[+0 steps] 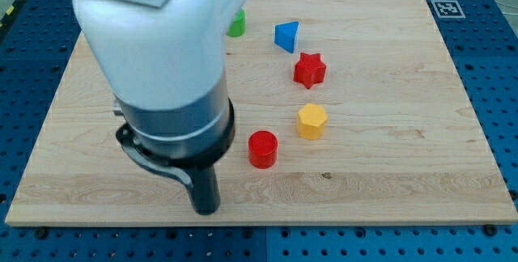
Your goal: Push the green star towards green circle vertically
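Observation:
One green block (236, 25) shows near the view's top, half hidden behind my arm, so I cannot make out its shape. No second green block shows; my arm's white and grey body (162, 60) covers much of the board's left half. My tip (206, 211) rests on the wooden board (388, 92) near its bottom edge, far below the green block and to the lower left of the red circle (262, 149).
A blue triangle (286, 35) lies right of the green block. A red star (309, 69) lies below the triangle, with a yellow hexagon (312, 121) below that. A black-and-white marker (446, 8) sits at the board's top right corner.

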Controlling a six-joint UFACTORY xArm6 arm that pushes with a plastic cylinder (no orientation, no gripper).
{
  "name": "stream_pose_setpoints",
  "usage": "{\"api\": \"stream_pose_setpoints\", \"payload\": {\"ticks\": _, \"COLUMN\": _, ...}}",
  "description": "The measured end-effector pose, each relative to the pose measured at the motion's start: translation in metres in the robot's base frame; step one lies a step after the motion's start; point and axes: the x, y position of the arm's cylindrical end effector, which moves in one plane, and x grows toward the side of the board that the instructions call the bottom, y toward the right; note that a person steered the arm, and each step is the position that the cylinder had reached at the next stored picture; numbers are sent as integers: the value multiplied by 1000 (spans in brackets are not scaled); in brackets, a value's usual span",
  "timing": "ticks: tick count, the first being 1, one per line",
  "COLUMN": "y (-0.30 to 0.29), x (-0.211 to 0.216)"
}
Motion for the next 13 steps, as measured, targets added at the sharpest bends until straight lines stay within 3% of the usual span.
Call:
{"api": "stream_pose_setpoints", "payload": {"ticks": 1, "y": 0, "x": -26}}
{"api": "stream_pose_setpoints", "payload": {"ticks": 3, "y": 10, "x": -31}}
{"api": "stream_pose_setpoints", "payload": {"ticks": 6, "y": -116, "x": -37}}
{"api": "stream_pose_setpoints", "payload": {"ticks": 9, "y": -119, "x": -53}}
{"api": "stream_pose_setpoints", "payload": {"ticks": 11, "y": -116, "x": -32}}
{"api": "stream_pose_setpoints", "payload": {"ticks": 13, "y": -55, "x": -32}}
